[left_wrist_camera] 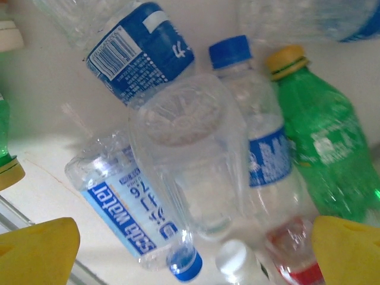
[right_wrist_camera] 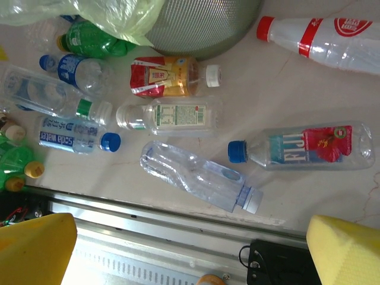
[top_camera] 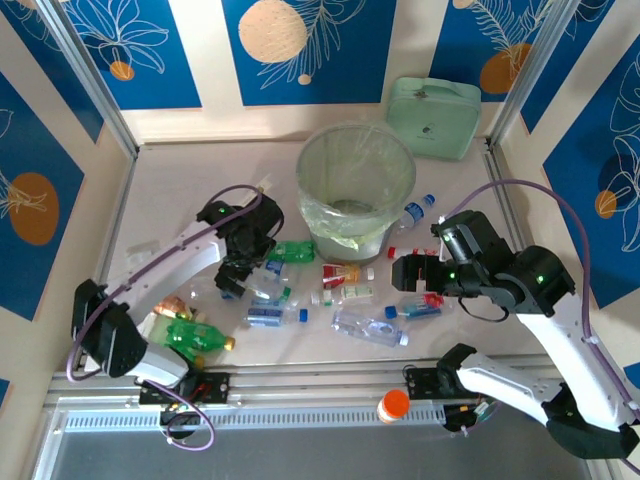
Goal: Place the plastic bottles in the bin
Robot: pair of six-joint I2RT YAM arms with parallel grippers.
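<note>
- Plainly, the job is barely begun: more than a dozen bottles [top_camera: 370,328] lie on the desk [top_camera: 170,190], scattered in front of the bin [top_camera: 312,170] and to either side of it.
- Nothing bottle-shaped can be made out inside the bin, whose pale green liner hangs slack. I judge that nearly all the work is left.
- Over a heap by the bin's left front, the left fingers [top_camera: 236,272] hang spread wide. In the left wrist view their yellow pads [left_wrist_camera: 38,252] stand either side of a clear bottle [left_wrist_camera: 190,160] that lies atop others, and they do not pinch it.
- Likewise the right fingers [top_camera: 412,272] are spread wide and hold nothing, above loose bottles at the bin's right front, among them a blue-capped one with a red flower label [right_wrist_camera: 309,148].
- Closing on the clear bottle looks to me the nearest first pick.
- Hard to make out: the bin's floor through the hazy liner, how many bottles the left arm covers, and whether the heap's lower bottles are pinned.
- Cut off: a red-capped bottle [right_wrist_camera: 314,35] runs past the right wrist view's edge, and the bin's top is out of frame there.
</note>
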